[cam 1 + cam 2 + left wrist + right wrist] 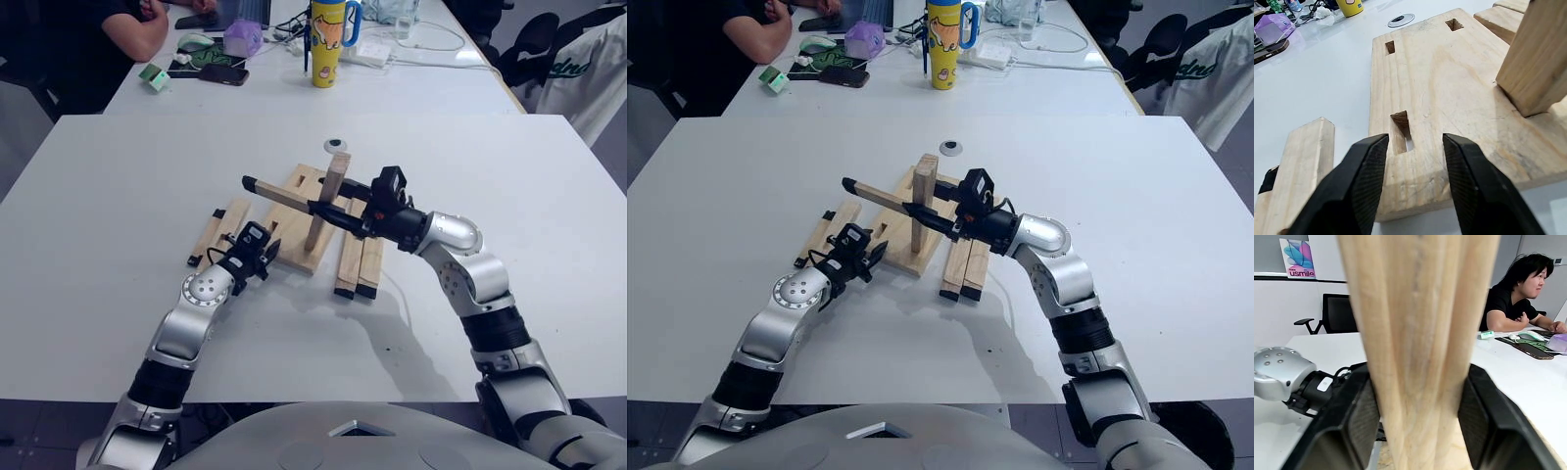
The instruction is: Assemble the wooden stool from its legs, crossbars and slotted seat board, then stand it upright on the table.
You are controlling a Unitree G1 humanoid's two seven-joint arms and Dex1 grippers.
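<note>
White table (509, 196); yellow mug (328, 44) on rear desk (441, 78). L claw (1414, 141) spread; R claw (321, 209) pinching wood bar (279, 194).

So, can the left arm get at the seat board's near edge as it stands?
Probably yes: the open left tool sits right at that edge of the seat board, nothing between; the upright leg stands farther in.

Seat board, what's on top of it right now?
One upright leg stands on the seat board. Three slots show empty; the leg covers whatever lies under its foot. The right hand holds that same leg, with a bar sticking out of it.
</note>
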